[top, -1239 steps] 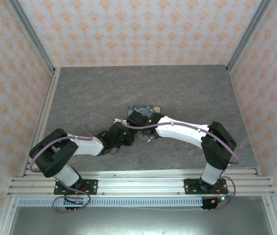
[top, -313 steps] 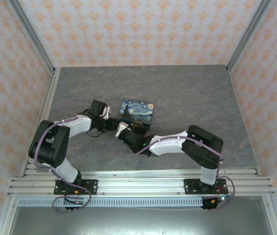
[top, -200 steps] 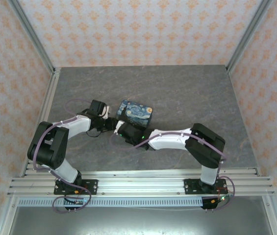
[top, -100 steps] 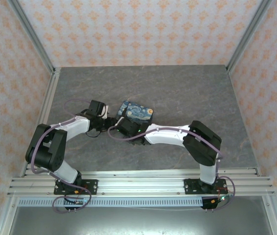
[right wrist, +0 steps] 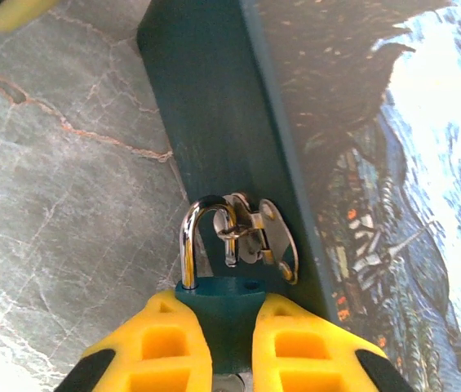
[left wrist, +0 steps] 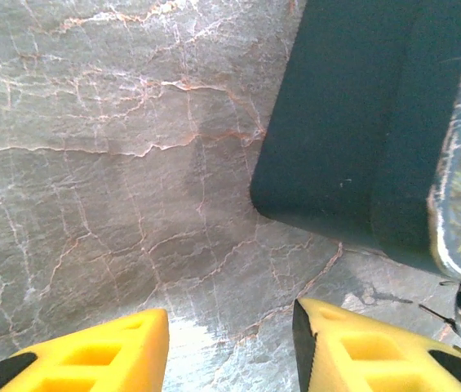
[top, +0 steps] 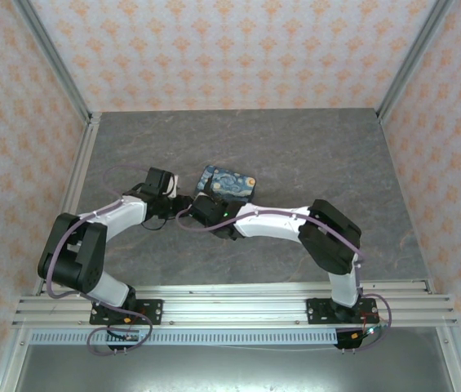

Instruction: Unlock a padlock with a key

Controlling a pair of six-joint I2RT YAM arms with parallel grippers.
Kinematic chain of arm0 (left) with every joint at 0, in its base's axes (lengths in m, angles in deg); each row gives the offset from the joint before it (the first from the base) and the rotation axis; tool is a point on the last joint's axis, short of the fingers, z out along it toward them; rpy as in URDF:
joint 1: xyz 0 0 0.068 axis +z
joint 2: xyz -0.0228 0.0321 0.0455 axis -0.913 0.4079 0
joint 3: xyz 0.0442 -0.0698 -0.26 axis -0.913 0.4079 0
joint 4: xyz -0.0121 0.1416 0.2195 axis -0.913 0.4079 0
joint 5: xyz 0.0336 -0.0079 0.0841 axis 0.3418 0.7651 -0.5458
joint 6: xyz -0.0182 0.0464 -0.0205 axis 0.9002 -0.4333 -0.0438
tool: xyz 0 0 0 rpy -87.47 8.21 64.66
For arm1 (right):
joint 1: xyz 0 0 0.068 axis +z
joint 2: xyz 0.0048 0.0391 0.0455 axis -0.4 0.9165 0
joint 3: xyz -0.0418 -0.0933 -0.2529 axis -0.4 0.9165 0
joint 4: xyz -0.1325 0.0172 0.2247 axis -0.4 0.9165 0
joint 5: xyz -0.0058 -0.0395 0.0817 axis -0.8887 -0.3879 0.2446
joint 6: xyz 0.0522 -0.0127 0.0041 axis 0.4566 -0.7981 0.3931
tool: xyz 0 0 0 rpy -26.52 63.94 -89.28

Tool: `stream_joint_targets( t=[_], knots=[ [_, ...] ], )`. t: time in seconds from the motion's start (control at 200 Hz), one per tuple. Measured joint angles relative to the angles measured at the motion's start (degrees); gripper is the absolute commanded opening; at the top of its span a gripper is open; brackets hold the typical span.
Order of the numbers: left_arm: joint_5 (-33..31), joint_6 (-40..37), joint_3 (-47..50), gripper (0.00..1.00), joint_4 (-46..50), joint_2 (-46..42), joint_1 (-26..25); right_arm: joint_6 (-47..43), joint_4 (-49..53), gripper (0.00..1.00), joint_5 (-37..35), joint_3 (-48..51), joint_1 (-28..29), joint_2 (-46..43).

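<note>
Looking through the right wrist view, I find the right gripper (right wrist: 222, 304) clamped by its 2 yellow fingers (right wrist: 152, 347) on the body of the small teal padlock with a silvery shackle (right wrist: 214, 287). The padlock hangs at the side wall of the rectangular dark-blue tin with a painted night-sky lid (right wrist: 361, 163). Its shackle passes through the silvery metal hasp (right wrist: 263, 237) fixed to that wall. The grey veined stone table (right wrist: 59, 188) lies beneath.

Top view: the tin lies near mid-table. The left arm (top: 124, 214) and right arm (top: 271, 222) meet at its near-left corner. The left gripper (top: 179, 202) is just beside the right gripper, whose wrist sits over the padlock's place.

Left wrist view: the left gripper's 2 yellow fingers (left wrist: 124, 351) stand apart with bare table between them, nothing held. The tin's dark side wall is close ahead; I cannot tell whether they touch.

Count: 1 padlock, 1 tin, 1 hasp, 2 arms, 2 grippers.
</note>
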Motion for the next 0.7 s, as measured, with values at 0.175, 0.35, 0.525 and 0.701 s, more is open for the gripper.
stream_joint_targets(
  t=[0.175,0.35,0.525,0.701],
  knots=[
    [-0.15,0.00,0.68,0.44,0.46,-0.76,0.00,-6.19,-1.68,0.00,1.75,0.02,0.00,0.07],
    [-1.05,0.00,0.98,0.45,1.14,-2.38,0.00,-11.17,-5.27,0.00,3.74,0.94,0.02,-0.04],
    [-3.08,0.00,1.01,0.52,2.47,-5.40,0.00,-14.05,-8.59,0.00,5.44,2.01,0.04,-0.33],
    [-5.62,-0.02,1.01,0.54,4.66,-8.35,0.02,-17.38,-10.67,0.00,7.10,2.51,-0.02,-0.52]
  ],
)
